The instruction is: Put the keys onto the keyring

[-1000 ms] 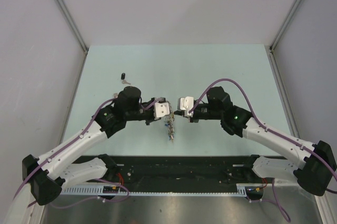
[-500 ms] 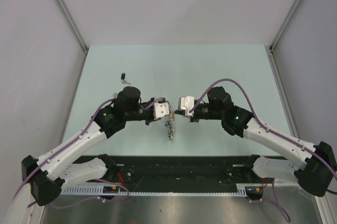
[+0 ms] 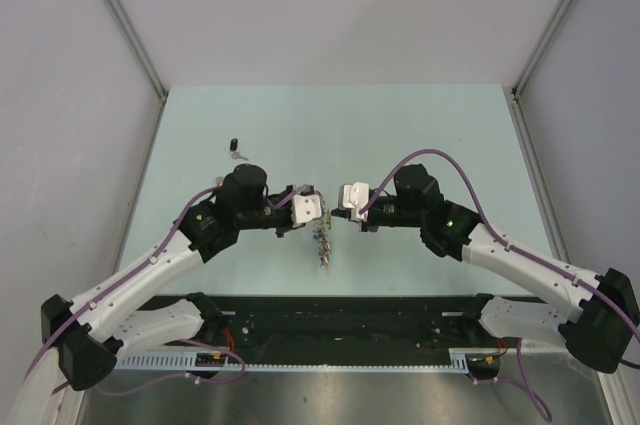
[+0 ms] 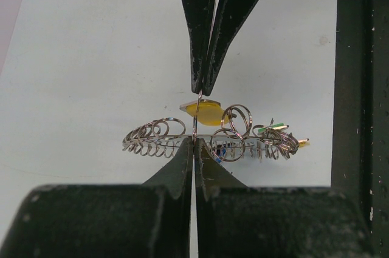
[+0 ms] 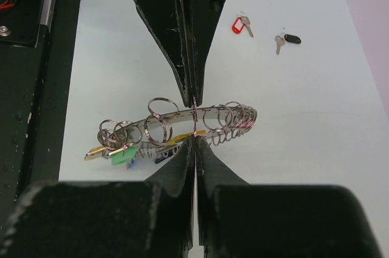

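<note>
Seen from above, the pale green tabletop (image 3: 400, 135) stands between grey walls (image 3: 330, 15). The left tool (image 3: 319, 211) and right tool (image 3: 339, 206) meet at the keyring (image 3: 322, 241). In the left wrist view, both tools are fully closed, pinching the keyring beside the yellow key (image 4: 207, 113). In the right wrist view, the red key (image 5: 238, 25) and black key (image 5: 291, 39) lie well apart from it on the tabletop.

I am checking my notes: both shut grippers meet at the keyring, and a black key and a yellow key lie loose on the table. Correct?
Not quite: near the black key lies the red key, not a yellow one; the right wrist view shows it. The rest holds.
</note>
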